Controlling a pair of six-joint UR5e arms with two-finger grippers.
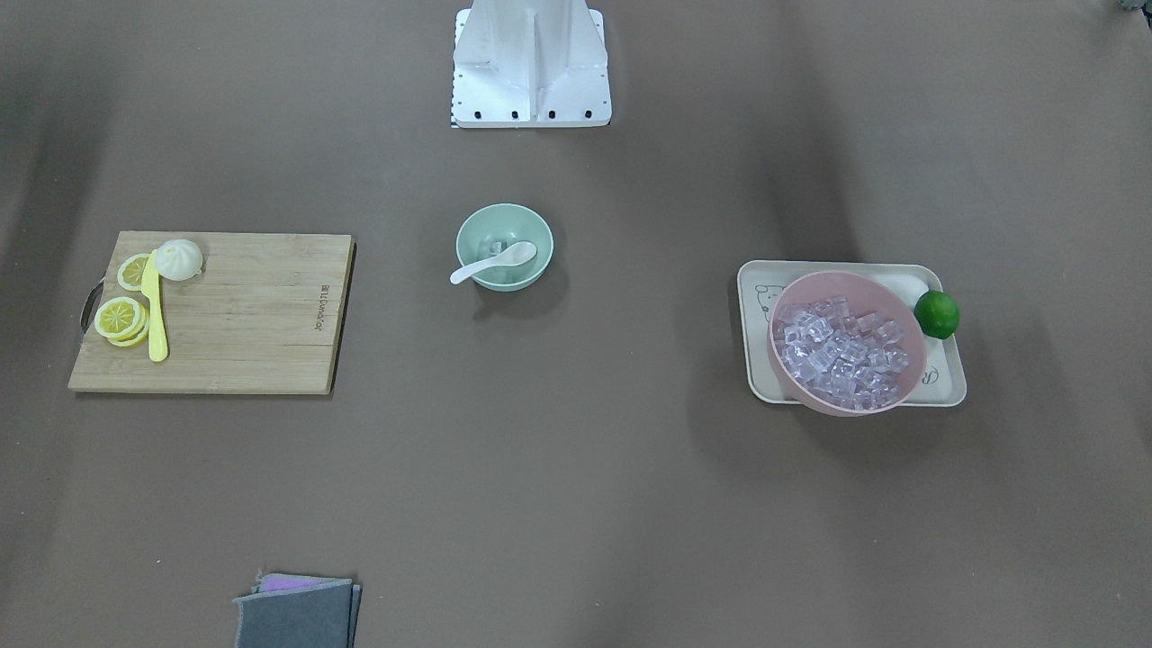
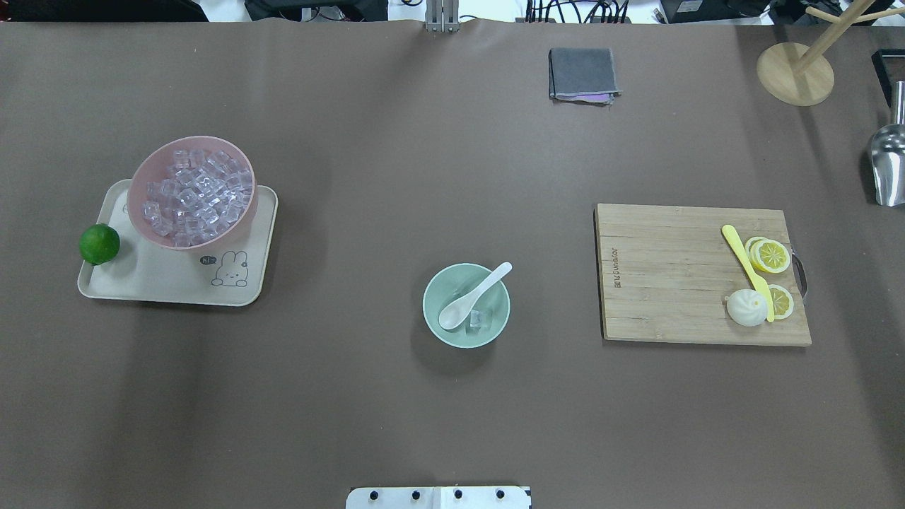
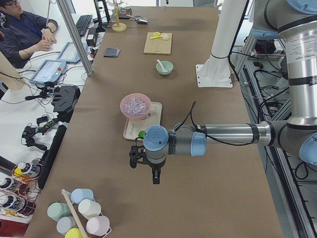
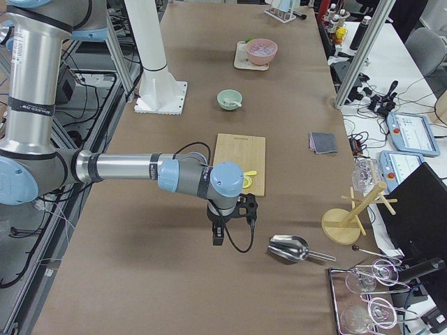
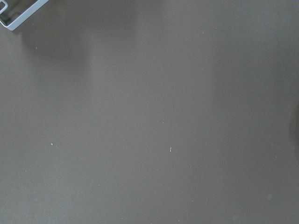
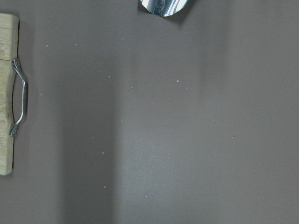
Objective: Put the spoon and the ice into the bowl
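Note:
The mint-green bowl [image 1: 470, 232] stands at the table's middle; it also shows in the overhead view [image 2: 433, 312]. The white spoon [image 1: 493, 262] lies in it, scoop inside and handle over the rim, as the overhead view [image 2: 472, 297] shows too. A clear ice cube [image 2: 479, 319] sits in the bowl beside the scoop. My left gripper [image 3: 134, 156] hangs above the table's left end, far from the bowl; my right gripper [image 4: 244, 208] hangs above the right end past the board. Both show only in side views, so I cannot tell whether they are open or shut.
A pink bowl [image 2: 199, 192] full of ice cubes sits on a beige tray [image 2: 170, 279] with a lime [image 2: 99, 244]. A wooden board [image 2: 672, 283] holds lemon slices, a bun and a yellow knife [image 2: 746, 261]. A folded cloth [image 2: 582, 73], a metal scoop [image 2: 889, 166] and a wooden stand [image 2: 795, 74] lie farther off.

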